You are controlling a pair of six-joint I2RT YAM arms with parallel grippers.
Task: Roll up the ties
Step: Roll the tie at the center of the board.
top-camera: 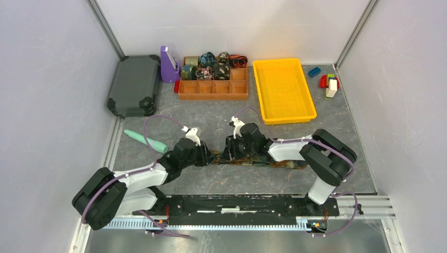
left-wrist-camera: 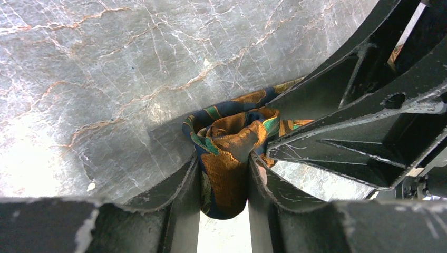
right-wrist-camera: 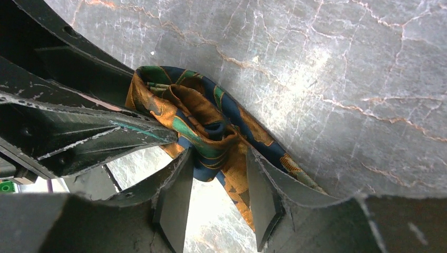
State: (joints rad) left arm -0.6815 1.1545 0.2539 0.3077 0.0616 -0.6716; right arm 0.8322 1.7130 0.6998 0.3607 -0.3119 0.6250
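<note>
Pale walls (top-camera: pixel 47 79) close in the table (top-camera: pixel 211 113) on the left, far and right sides. The dark case (top-camera: pixel 134 84), yellow tray (top-camera: pixel 283 89) and orange organiser (top-camera: pixel 213 97), which holds the rolled ties (top-camera: pixel 213 66), line the far edge. This leaves bare marbled surface across the middle.

The left arm (top-camera: pixel 142 176) and right arm (top-camera: pixel 327 155) both reach inward and low, meeting near the front centre. A teal stick (top-camera: pixel 145 139) lies just beyond the left arm.

The orange-and-blue tie (top-camera: pixel 274 164) lies flat there, running rightward under the right arm. Its bunched end sits between the two grippers. The left gripper (left-wrist-camera: pixel 224 158) is part open around that fold. The right gripper (right-wrist-camera: pixel 219 153) straddles the same fabric, but whether it presses on it cannot be told. From above, the grippers hide the bunched end.
</note>
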